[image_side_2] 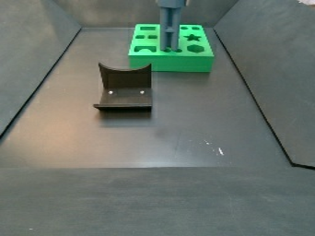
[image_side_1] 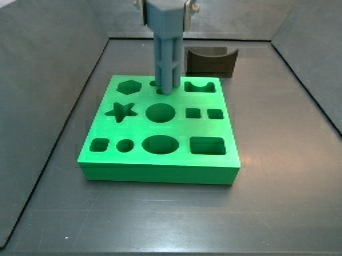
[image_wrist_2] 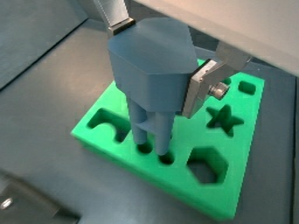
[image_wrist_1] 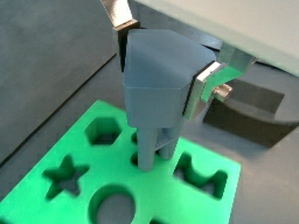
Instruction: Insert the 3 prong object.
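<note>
My gripper is shut on the blocky upper body of the blue-grey 3 prong object and holds it upright over the green block. The silver fingers press on two opposite sides of the body. The thin prongs point down and their tips are just above the holes in the block's top, among the hexagon, arch and star holes. In a side view the object stands at the block's far middle. The tips are not yet in the holes. The gripper is at the far end.
A dark brown block with a curved notch lies on the dark floor, apart from the green block. It also shows behind the green block in a side view. Sloping dark walls enclose the floor on both sides.
</note>
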